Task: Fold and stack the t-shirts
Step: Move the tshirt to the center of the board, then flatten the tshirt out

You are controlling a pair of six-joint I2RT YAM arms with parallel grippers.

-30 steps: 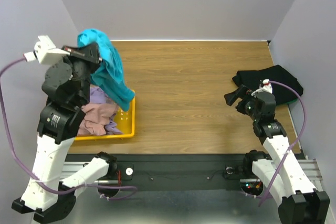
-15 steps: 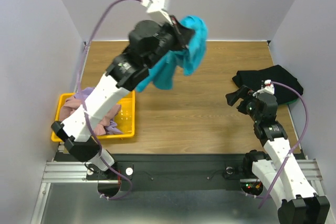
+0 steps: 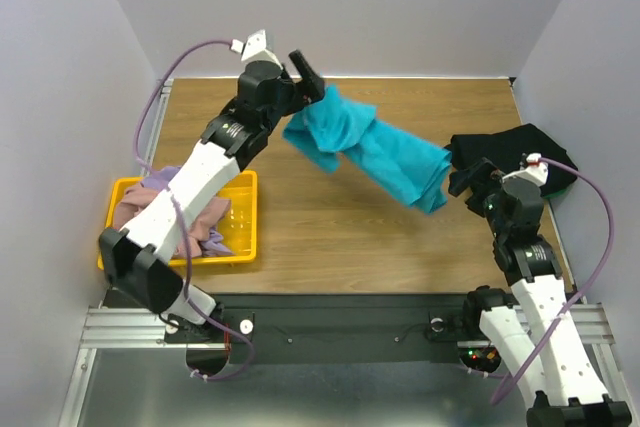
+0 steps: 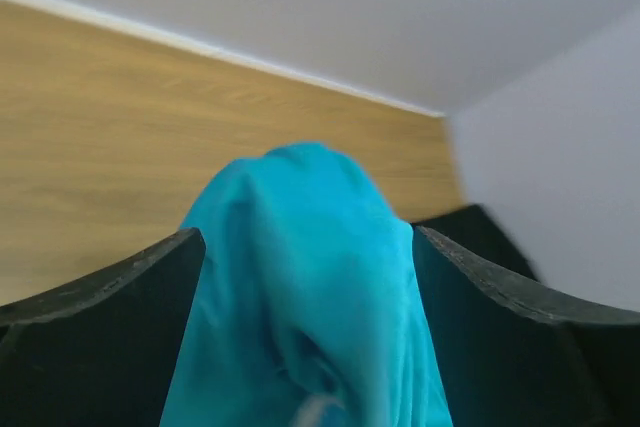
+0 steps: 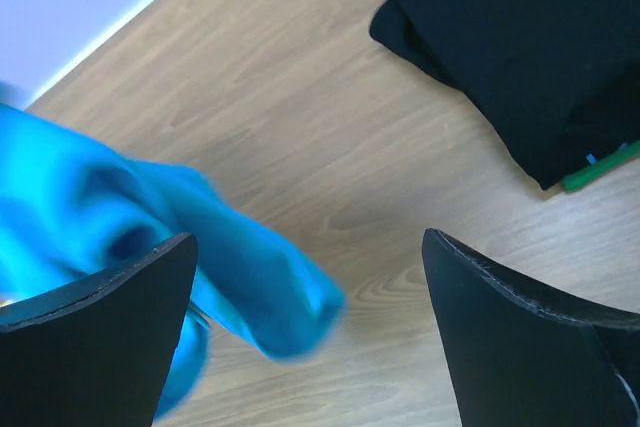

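Green strip at folded black shirt (image 3: 530, 147), far right, can't make out what it is; teal shirt (image 3: 370, 152) crumpled, strung across table (image 3: 330, 227) centre from left gripper (image 3: 308, 78), fingers apart around it; right gripper (image 3: 475, 179) fingers spread wide.

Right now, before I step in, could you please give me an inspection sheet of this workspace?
Surface: wooden table, no damage seen.
Job's things: teal t-shirt strung out from the left gripper toward the right side; black t-shirt lying at the right edge; pink t-shirt and lavender t-shirt in the yellow tray.
Clutter: yellow tray, near left.
Grippers: left gripper open, teal cloth between its fingers; right gripper open, empty.
Cables: purple cables loop off both arms.
Surroundings: grey walls; nothing else seen.
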